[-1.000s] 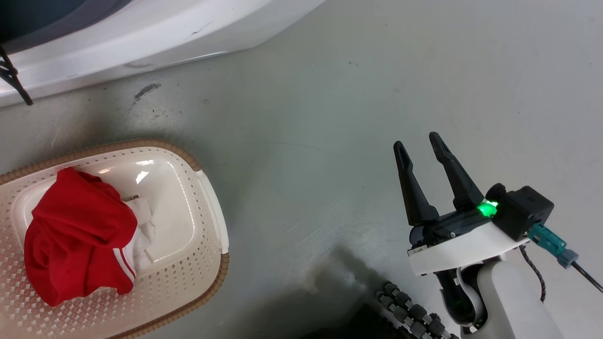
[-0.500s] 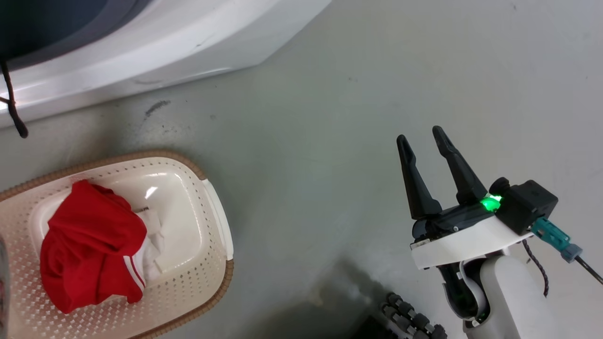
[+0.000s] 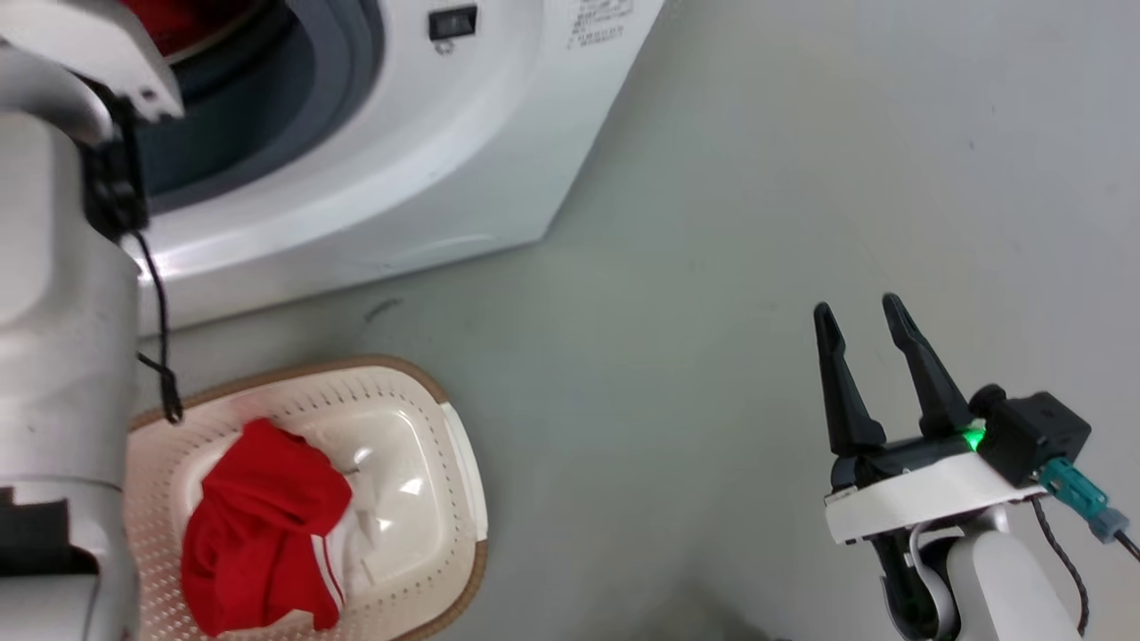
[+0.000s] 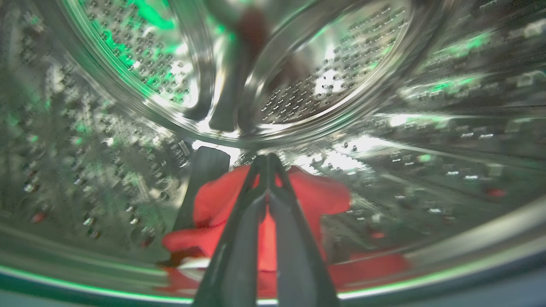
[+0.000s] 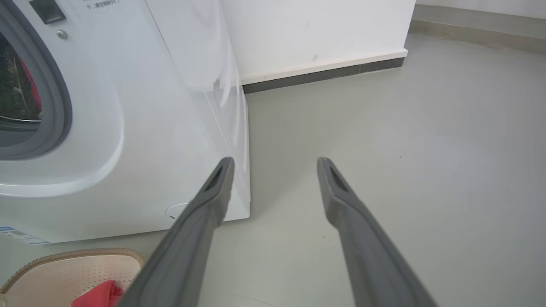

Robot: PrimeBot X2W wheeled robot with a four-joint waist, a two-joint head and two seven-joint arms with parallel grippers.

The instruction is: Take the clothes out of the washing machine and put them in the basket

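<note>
The white washing machine (image 3: 401,178) stands at the upper left, its door opening ringed in grey. My left arm (image 3: 53,312) reaches into it. Inside the shiny perforated drum (image 4: 341,72), my left gripper (image 4: 267,157) is shut on a red garment (image 4: 315,196). Another red garment (image 3: 258,525) lies in the cream basket (image 3: 463,499) on the floor below the washer. My right gripper (image 3: 856,304) hangs open and empty over bare floor at the right.
The grey floor (image 3: 668,356) stretches between the basket and my right arm. In the right wrist view the washer's side (image 5: 222,106) meets a white wall with a dark skirting (image 5: 324,72), and the basket's corner (image 5: 64,266) shows at the lower left.
The head camera has tilted up, so the washer's opening and my left arm have come into view. The right gripper stays open; the red garment in the basket lies as before.
</note>
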